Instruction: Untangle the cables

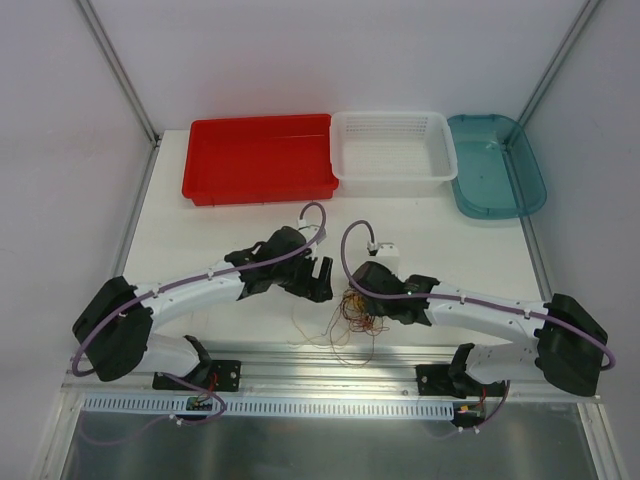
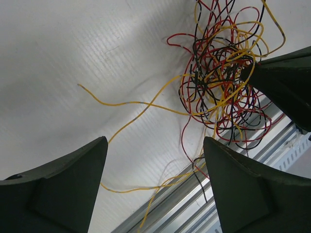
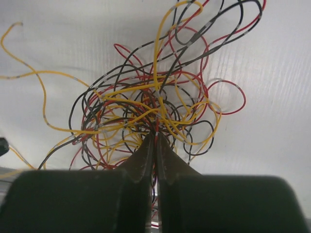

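Note:
The cables are a tangled clump of thin yellow, red and black wires on the white table near its front edge, between the two arms. My right gripper is shut on strands at the clump's middle. In the right wrist view its fingers are pressed together with the cables looping around the tips. My left gripper is wide open and empty, just left of the clump. In the left wrist view the clump lies up and right of it. A loose yellow strand trails left.
A red tray, a white basket and a teal tray stand in a row at the back of the table. An aluminium rail runs along the front edge; some strands reach it.

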You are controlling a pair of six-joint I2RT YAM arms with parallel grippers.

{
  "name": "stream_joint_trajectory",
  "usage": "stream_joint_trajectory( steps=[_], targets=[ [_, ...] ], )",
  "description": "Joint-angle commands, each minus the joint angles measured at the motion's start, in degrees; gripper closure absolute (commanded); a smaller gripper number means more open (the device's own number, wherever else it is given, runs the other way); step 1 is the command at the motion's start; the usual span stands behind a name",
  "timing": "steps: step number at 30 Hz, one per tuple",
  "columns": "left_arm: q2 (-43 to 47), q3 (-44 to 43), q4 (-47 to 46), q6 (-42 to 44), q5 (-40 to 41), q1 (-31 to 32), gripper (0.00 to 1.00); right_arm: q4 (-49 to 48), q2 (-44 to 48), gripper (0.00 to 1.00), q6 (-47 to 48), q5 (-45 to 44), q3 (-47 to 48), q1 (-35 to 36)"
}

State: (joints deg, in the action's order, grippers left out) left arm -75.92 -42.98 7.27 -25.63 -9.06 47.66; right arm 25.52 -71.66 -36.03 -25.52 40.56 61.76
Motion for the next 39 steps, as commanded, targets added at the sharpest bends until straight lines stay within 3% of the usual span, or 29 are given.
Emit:
stream_joint_trajectory(
  steps=[1,4,10,18,33,37,39],
  targets=[
    [-2.56,-3.77,-2.43,3.39,-2.37,0.51,0.20,-2.22,2.04,0.99,11.23,2.13,1.28,-1.11],
    [-5.37,-5.61,-2.52,4.70,-2.63,0.59,0.21,-4.76,3.80,0.99,19.20,6.78,0.67,-2.34],
    [-8.71,-9.40,-2.52,7.69,-2.89,0.51,0.24,-0.73,3.89,0.99,28.81,10.66,2.60,-4.10],
    [-15.65,-12.21,-2.35,10.34,-9.21,0.51,0.44,-2.14,3.81,0.99,30.58,14.44,2.25,-4.89],
    [-16.54,-7.30,-4.54,5.68,-14.75,0.51,0.52,-3.54,7.23,0.99,29.53,15.50,-0.39,-7.79],
    [-16.98,-6.59,-6.03,4.54,-15.81,0.59,0.63,-3.72,7.76,0.99,29.26,15.59,-0.65,-7.97],
    [-17.16,-6.76,-6.30,4.01,-15.90,0.51,0.82,-3.81,8.02,0.99,29.18,15.67,-0.74,-7.88]
  ],
)
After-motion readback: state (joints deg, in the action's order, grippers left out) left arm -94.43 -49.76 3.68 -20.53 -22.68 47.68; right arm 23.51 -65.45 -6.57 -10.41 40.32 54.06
